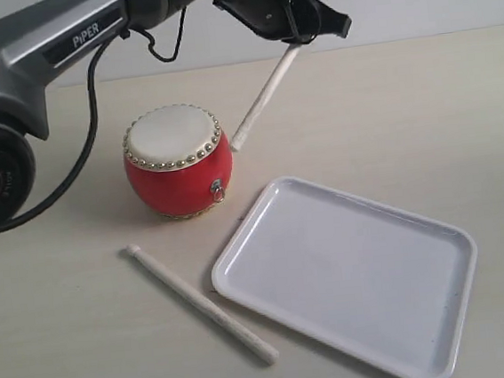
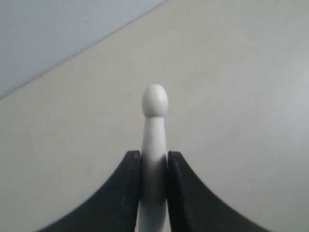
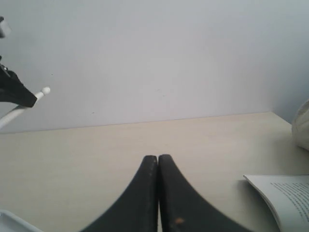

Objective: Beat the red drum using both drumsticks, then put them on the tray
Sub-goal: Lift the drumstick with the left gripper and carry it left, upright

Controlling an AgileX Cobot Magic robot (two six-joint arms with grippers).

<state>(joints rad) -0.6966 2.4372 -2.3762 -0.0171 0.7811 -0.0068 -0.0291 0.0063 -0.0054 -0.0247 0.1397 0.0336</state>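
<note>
While our left gripper [image 2: 154,162] clamps a pale wooden drumstick [image 1: 265,94],
it slants at the red barrel drum's [image 1: 178,165] two o'clock; right gripper [image 3: 157,163] closed, empty.

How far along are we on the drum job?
Done: nothing visible; the tray holds no sticks. In hand: the left end effector grips one drumstick, its lower end beside the red drum. Left: the second drumstick lies on the table; the right end effector is shut, empty.
</note>
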